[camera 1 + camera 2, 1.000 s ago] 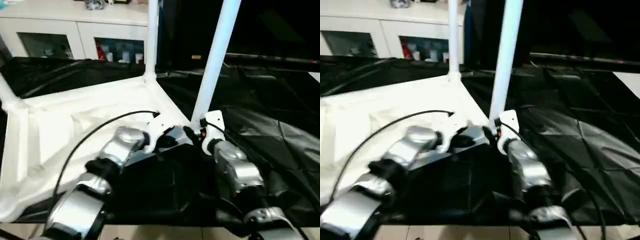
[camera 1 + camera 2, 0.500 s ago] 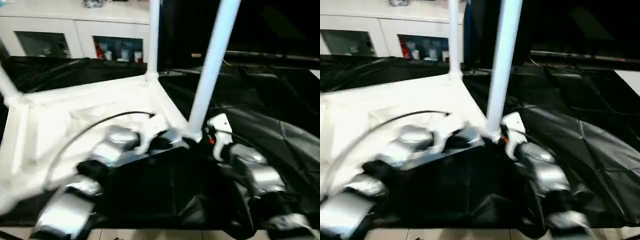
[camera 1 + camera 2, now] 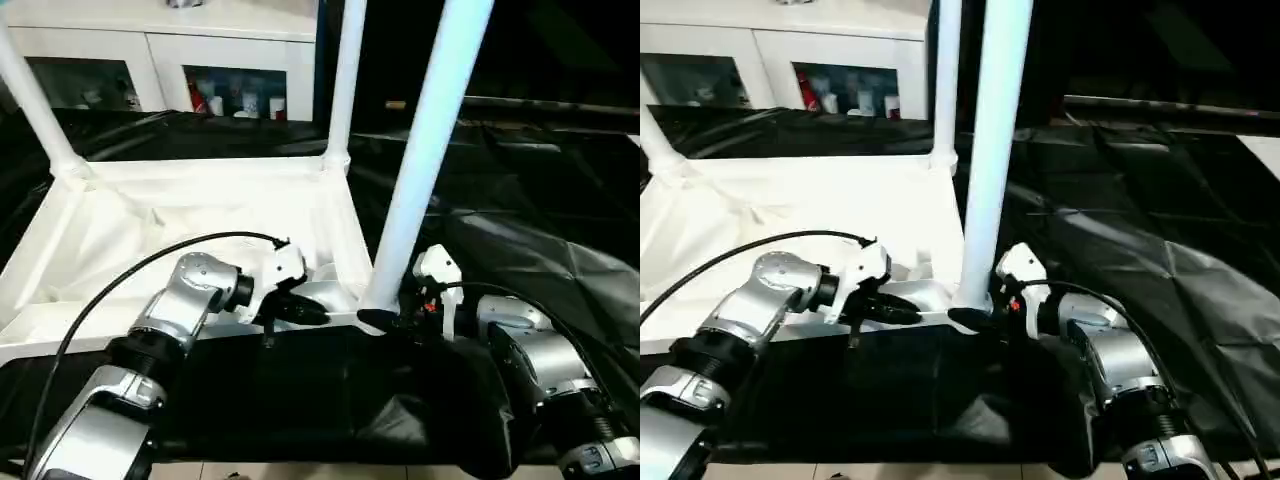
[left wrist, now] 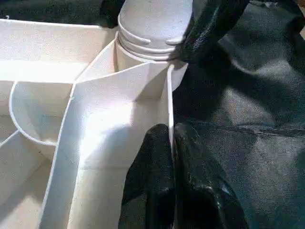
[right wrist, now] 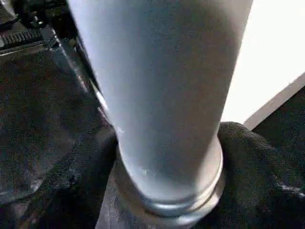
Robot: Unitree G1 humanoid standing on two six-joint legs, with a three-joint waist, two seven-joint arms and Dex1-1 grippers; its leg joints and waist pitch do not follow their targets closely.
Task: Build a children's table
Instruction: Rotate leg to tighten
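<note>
The white tabletop [image 3: 190,215] lies upside down on the black cloth, ribs up. Three white legs stand in its corner sockets: far left [image 3: 32,95], back [image 3: 345,85] and the near one [image 3: 425,165]. My left gripper [image 3: 305,312] is shut on the thin near rim of the tabletop, beside the near corner socket; its fingertips [image 4: 157,143] pinch that rim wall. My right gripper [image 3: 385,320] wraps the base of the near leg [image 5: 162,95] at its collar [image 5: 190,200], one black finger [image 4: 209,28] pressing on the socket.
A white glass-door cabinet [image 3: 150,75] stands behind the table. Crumpled black cloth [image 3: 540,230] covers the table to the right and in front. A black cable [image 3: 150,265] arcs from my left wrist over the tabletop.
The tabletop has turned and now lies square to the view. My right gripper still sits at the near leg's base. The left gripper keeps its hold on the rim.
</note>
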